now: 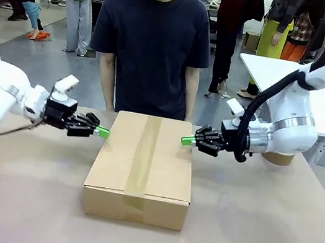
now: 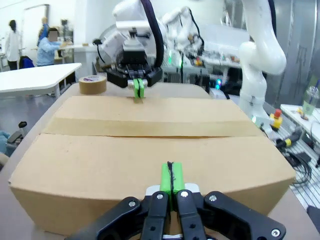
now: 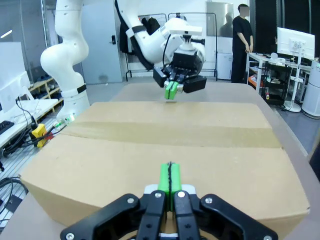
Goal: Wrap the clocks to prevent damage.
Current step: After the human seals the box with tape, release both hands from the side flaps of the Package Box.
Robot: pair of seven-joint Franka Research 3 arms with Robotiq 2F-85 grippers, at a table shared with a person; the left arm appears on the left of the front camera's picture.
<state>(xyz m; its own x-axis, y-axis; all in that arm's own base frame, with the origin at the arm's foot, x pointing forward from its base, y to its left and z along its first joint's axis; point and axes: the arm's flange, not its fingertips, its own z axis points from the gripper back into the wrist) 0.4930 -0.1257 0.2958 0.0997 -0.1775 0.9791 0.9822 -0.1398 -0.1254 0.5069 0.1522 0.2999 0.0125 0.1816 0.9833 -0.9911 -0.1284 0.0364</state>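
- Cardboard box (image 1: 142, 167) sits flat at the middle of the brown counter (image 1: 255, 238), flaps shut, nothing on top.
- In the front view its long axis runs from 6 o'clock (robot's side) to 12 o'clock (the person's side); a short end faces the camera.
- A strip of brown tape (image 1: 144, 156) runs along that same axis down the centre of the lid and over the near end face.
- Left gripper (image 1: 103, 131) lies level at the box's 9 o'clock, jaws pressed together with the green pads meeting, holding nothing. The tips are at the box's left top edge; contact cannot be told.
- Right gripper (image 1: 187, 141) lies level at the box's 3 o'clock, jaws likewise pressed together and empty, tips at the right top edge near the far corner.
- The two grippers point at each other across the box's short width; each wrist view shows the other beyond the lid.
- A roll of brown tape (image 2: 93, 84) stands on the counter behind the right arm, at about 2 o'clock from the box.
- A person in a dark T-shirt (image 1: 153, 44) stands at the far edge, at 12 o'clock, arms hanging down.
- No item lies between either gripper and the box.
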